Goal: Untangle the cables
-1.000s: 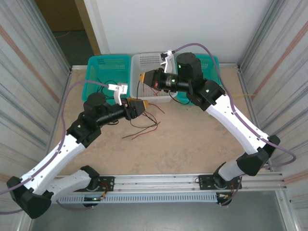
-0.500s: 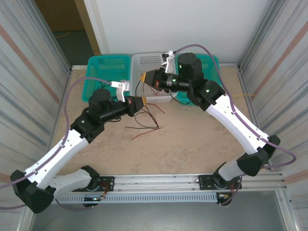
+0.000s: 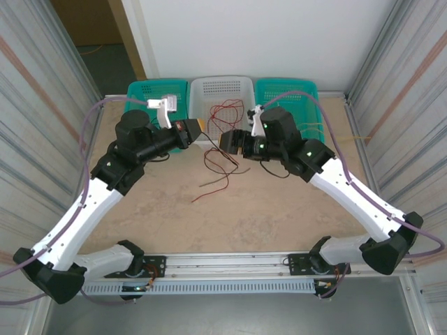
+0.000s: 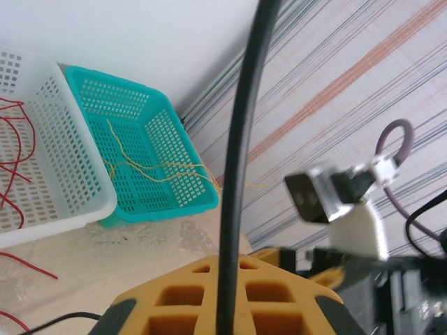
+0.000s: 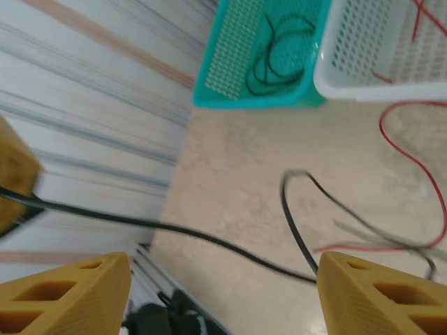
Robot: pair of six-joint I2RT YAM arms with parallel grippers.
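My left gripper point(image 3: 198, 128) hovers in front of the baskets, shut on a black cable point(image 4: 237, 160) that runs up from between its yellow fingers point(image 4: 174, 300). In the right wrist view the same black cable point(image 5: 209, 241) stretches across the tabletop. My right gripper point(image 3: 225, 140) faces the left one, open with nothing between its fingers point(image 5: 380, 293). A red cable point(image 3: 225, 112) lies in the white basket point(image 3: 241, 85). Loose red and black cables point(image 3: 213, 187) trail over the table below both grippers. Pale yellow cables point(image 4: 154, 167) lie in a teal basket point(image 4: 171, 202).
Three baskets line the back edge: a teal one point(image 3: 143, 94) holding black cables point(image 5: 279, 56), the white one in the middle, and a teal one point(image 3: 307, 91) on the right. Striped walls close in both sides. A metal rail point(image 3: 230, 265) runs along the near edge.
My right gripper opened, let go of the black cable and drew back over the table. My left gripper shut on the black cable and rose toward the baskets.
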